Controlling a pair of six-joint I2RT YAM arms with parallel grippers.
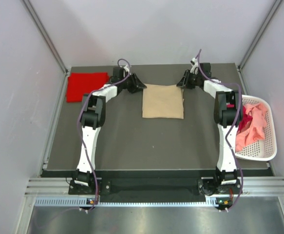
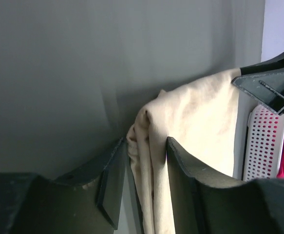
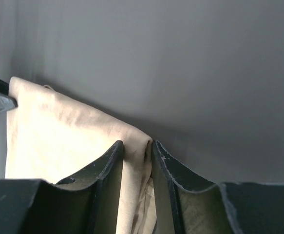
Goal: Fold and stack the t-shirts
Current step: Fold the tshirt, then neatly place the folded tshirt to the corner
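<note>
Closing on tan shirt (image 1: 163,101): left tool (image 2: 145,142), right tool (image 3: 137,144); dark table (image 1: 122,141), pale walls (image 1: 156,29).

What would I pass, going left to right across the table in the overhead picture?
red t-shirt → left fingers → tan t-shirt → right fingers → white basket holding pink cloth

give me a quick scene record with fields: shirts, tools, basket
tan t-shirt: folded flat, middle of table, toward the far side
left tool: closing on the tan t-shirt's far left corner
right tool: closing on its far right corner
red t-shirt: folded, far left corner of table
basket: white, at right edge, holds pink and red cloth
</note>
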